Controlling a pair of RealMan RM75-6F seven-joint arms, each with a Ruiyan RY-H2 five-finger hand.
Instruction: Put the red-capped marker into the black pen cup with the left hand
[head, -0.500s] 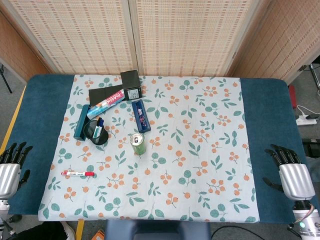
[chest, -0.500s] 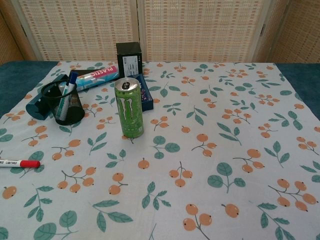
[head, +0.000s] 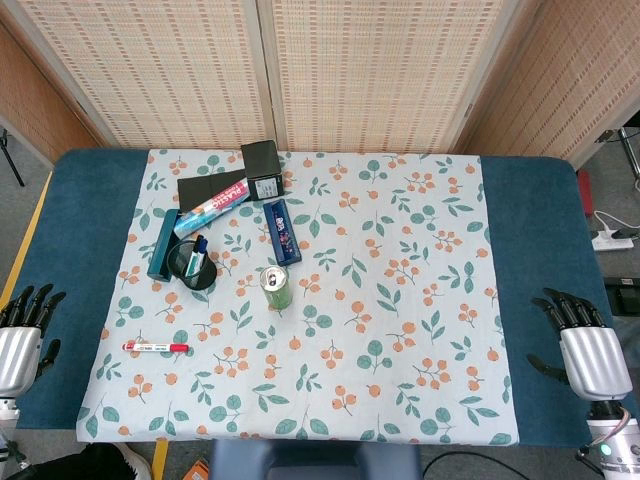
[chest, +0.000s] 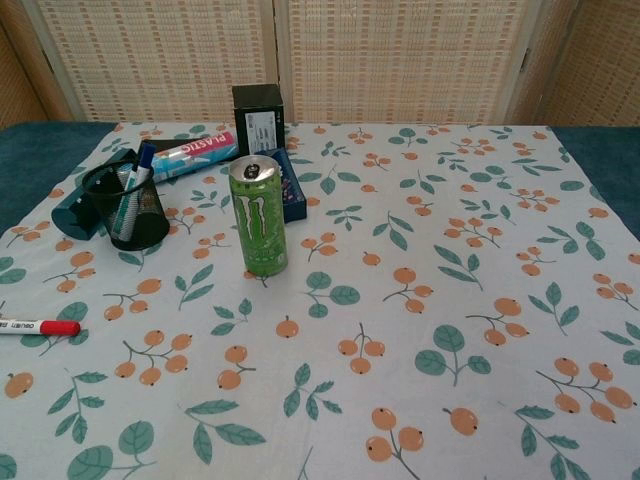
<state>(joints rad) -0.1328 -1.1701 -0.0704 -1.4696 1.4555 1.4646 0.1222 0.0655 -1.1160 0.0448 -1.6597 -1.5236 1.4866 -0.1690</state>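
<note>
The red-capped marker (head: 156, 347) (chest: 38, 327) lies flat on the floral cloth near its front left corner, cap pointing right. The black mesh pen cup (head: 192, 267) (chest: 126, 206) stands upright behind it with a blue-capped pen inside. My left hand (head: 22, 338) hangs off the table's left edge, fingers apart and holding nothing, well left of the marker. At the table's right edge my right hand (head: 583, 345) is also spread and empty. Neither hand shows in the chest view.
A green drink can (head: 277, 287) (chest: 258, 216) stands right of the cup. Behind are a teal case (head: 160, 246), a lying tube (head: 212, 208), a black box (head: 263, 170) and a dark blue box (head: 282, 231).
</note>
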